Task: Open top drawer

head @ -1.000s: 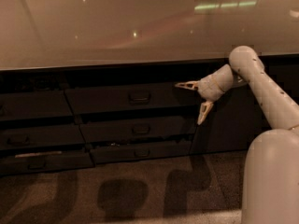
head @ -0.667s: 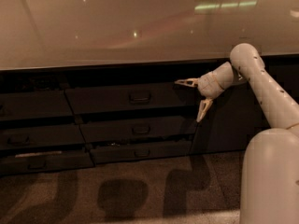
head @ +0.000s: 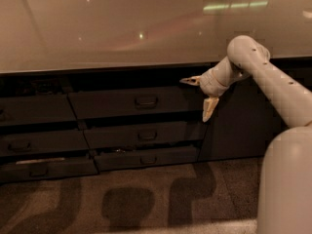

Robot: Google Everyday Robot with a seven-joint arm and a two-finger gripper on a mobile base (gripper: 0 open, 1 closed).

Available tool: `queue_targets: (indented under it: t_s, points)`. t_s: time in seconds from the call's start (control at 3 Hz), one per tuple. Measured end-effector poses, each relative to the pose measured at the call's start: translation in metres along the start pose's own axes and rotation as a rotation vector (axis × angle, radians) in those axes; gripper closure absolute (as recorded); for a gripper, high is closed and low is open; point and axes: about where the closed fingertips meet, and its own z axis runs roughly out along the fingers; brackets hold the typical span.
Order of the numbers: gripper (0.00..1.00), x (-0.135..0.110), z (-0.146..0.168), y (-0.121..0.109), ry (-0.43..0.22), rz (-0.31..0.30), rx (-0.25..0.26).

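Note:
The top drawer is a wide dark grey front under the counter, with a small rectangular pull handle at its centre. It stands a little proud of the cabinet face, and its inside is hidden. My gripper is at the drawer's right end, to the right of the handle and clear of it. Its pale fingers are spread wide, one pointing left and one pointing down, with nothing between them.
A glossy pale countertop overhangs the drawers. Two slimmer drawers sit below the top one, and another column of drawers is on the left. A plain dark cabinet door is behind my arm. The floor is plain and speckled.
My gripper has risen slightly and edged left at the drawer's right end. The drawer has not visibly moved.

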Motion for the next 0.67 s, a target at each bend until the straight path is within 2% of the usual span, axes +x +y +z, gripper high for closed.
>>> queue_targets:
  t_s: [0.33, 0.67]
  points:
    - [0.0, 0.002, 0.004, -0.006, 0.21, 0.014, -0.037]
    - [0.0, 0.006, 0.027, 0.023, 0.242, 0.02, -0.111]
